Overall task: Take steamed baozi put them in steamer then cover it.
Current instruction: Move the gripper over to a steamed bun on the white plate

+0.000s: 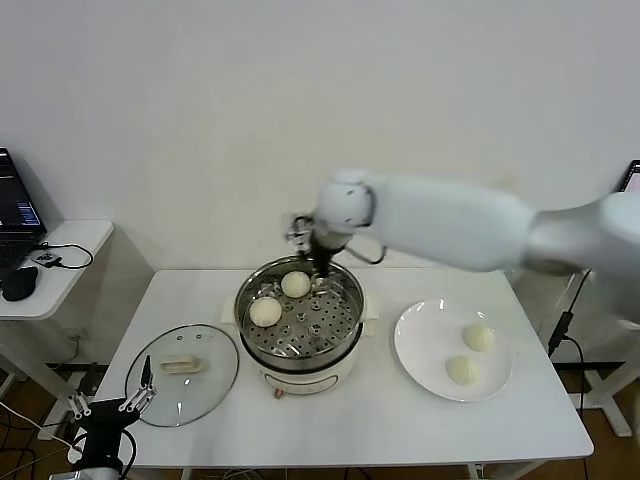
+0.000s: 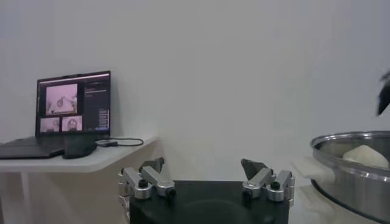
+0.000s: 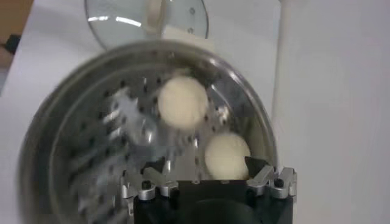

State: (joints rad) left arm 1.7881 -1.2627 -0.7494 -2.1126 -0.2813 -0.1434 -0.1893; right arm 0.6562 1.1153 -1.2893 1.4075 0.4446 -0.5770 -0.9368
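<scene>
Head view: a white tabletop (image 1: 400, 420) against a pale wall carries the steamer (image 1: 300, 325), two baozi (image 1: 281, 298) on its perforated tray, two more on a white plate (image 1: 425, 345), and the cover (image 1: 182, 374) lying flat at left. The right tool (image 1: 318, 268) hangs open above the steamer's far rim, holding nothing. The left tool (image 1: 115, 405) waits open off the tabletop's front left corner.

Left wrist view: open fingers (image 2: 149, 178), a laptop (image 2: 67, 115) on a side desk.

Right wrist view: open fingers (image 3: 261, 170) flank one bun.
</scene>
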